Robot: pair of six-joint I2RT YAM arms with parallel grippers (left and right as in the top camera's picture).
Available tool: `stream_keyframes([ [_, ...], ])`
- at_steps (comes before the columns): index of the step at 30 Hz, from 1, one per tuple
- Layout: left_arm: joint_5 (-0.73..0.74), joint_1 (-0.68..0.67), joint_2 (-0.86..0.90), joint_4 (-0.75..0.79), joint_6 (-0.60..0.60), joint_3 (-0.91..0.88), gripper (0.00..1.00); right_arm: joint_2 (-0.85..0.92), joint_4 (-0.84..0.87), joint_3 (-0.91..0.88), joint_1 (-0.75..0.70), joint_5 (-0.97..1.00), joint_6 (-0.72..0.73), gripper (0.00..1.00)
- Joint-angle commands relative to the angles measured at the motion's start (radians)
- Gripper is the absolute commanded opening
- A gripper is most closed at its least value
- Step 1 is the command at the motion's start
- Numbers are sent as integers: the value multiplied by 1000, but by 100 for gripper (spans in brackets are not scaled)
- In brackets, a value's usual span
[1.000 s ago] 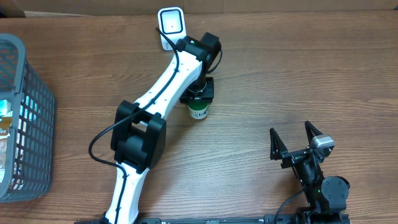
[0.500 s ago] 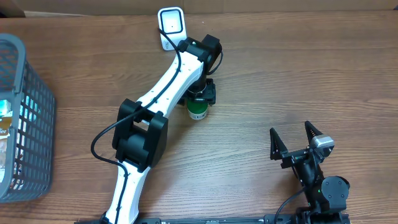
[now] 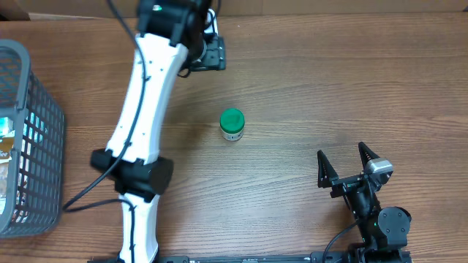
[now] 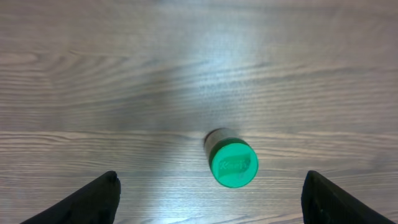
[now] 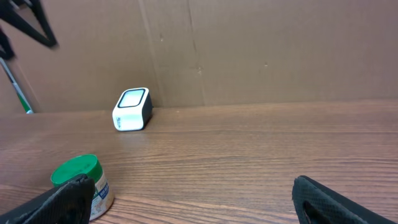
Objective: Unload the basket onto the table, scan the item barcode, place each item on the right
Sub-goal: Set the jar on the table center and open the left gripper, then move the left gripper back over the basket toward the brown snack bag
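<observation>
One green-lidded white jar (image 3: 232, 124) upright at centre, long axis vertical, lid up, my left claw (image 3: 210, 53) spread empty far beyond it, my right claw (image 3: 341, 152) agape near right, one white boxy scanner (image 5: 132, 110) far.

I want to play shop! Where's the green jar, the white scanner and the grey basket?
green jar (image 3: 232, 120), overhead view, on its lid.
white scanner (image 5: 132, 99), right wrist view, on its top face.
grey basket (image 3: 44, 139), overhead view, on its mesh wall.
</observation>
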Motion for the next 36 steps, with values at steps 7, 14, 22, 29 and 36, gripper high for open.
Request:
stream_keyframes([
  [7,5,216,-312,-5,52,33,83,-7,6,-11,5,-1,-1,100],
  [14,8,401,-394,-5,77,32,86,-7,6,-11,5,-1,0,100],
  [22,9,592,-423,-5,100,27,87,-7,6,-11,5,-1,-1,100],
  [29,8,720,-423,-5,112,14,90,-7,6,-11,5,-1,-1,100],
  [36,53,887,-424,-5,118,12,92,-7,6,-11,5,-1,-1,100],
])
